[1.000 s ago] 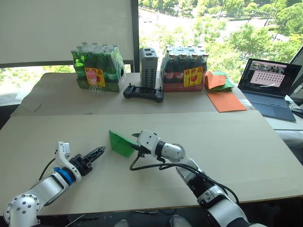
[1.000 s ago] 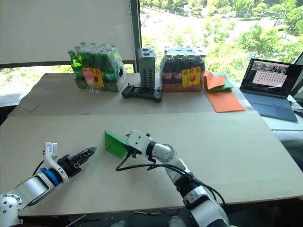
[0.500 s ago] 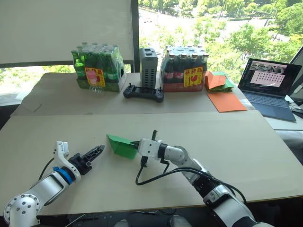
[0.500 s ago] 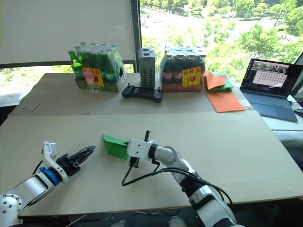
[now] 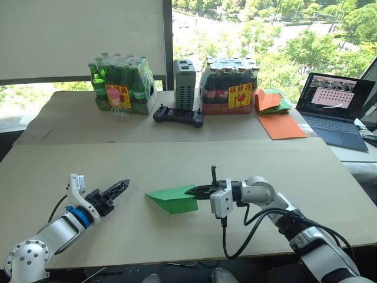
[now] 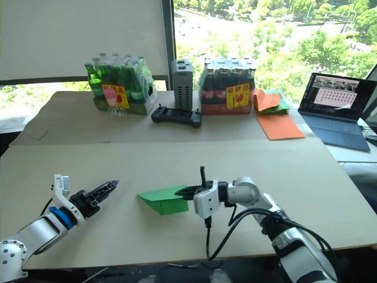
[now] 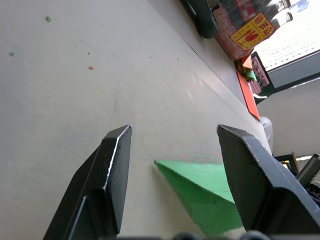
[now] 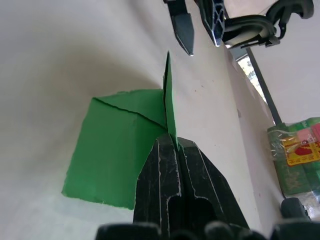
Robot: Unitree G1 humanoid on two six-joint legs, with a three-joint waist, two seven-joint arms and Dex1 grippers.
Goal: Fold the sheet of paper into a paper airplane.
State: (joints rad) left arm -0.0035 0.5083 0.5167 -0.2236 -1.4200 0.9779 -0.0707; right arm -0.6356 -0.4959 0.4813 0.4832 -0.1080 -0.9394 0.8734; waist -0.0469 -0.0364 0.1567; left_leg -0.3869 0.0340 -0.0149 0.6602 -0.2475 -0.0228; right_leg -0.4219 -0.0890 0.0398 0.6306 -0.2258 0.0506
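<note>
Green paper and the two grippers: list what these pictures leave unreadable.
- Green paper: its underside lies on the table; the right gripper covers its pinched edge, right wrist view.
- Laptop: screen content too small, eye views.
- Left gripper: finger bases cut off, left wrist view.

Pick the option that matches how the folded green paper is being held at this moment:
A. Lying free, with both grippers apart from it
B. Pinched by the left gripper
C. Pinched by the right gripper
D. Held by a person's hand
C: the right gripper is shut on a raised flap of the paper airplane, while the left gripper hangs open, short of its tip.
</note>
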